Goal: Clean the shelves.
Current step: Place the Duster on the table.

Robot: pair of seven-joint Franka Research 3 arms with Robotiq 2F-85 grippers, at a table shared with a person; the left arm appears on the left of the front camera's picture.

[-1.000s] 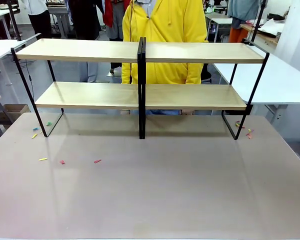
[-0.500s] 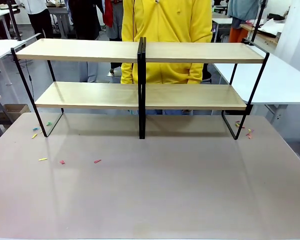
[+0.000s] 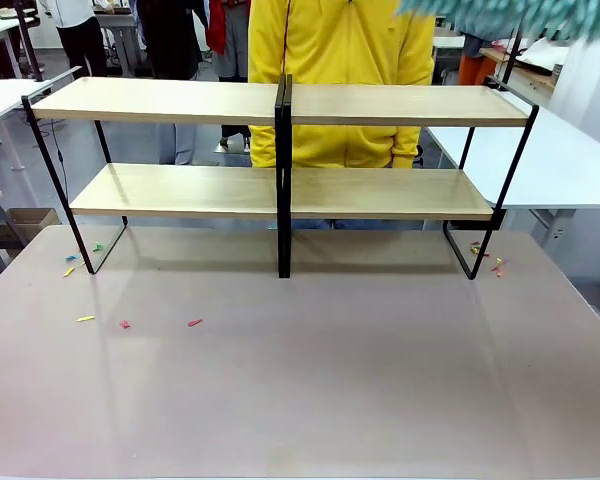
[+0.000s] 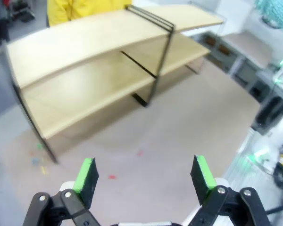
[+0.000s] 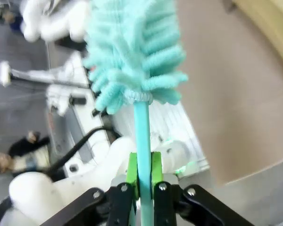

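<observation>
The shelves [image 3: 280,105] stand across the far half of the table, light wood boards on a black frame with a black centre post; the left wrist view shows the shelves [image 4: 94,56] from the side. My right gripper [image 5: 143,181] is shut on the thin handle of a teal fluffy duster [image 5: 134,52], whose head points away from the wrist. A blurred teal duster head [image 3: 510,15] crosses the top right of the front view, above the rack. My left gripper [image 4: 146,175] is open and holds nothing, hovering over the table short of the rack.
A person in a yellow hoodie [image 3: 340,45] stands behind the shelves. Small coloured scraps [image 3: 125,323] lie on the table at left, more scraps [image 3: 490,262] by the rack's right foot. A white table [image 3: 550,150] adjoins at right.
The teal duster head has come into the front view at top right. The person in yellow has risen slightly and shifted right behind the rack.
</observation>
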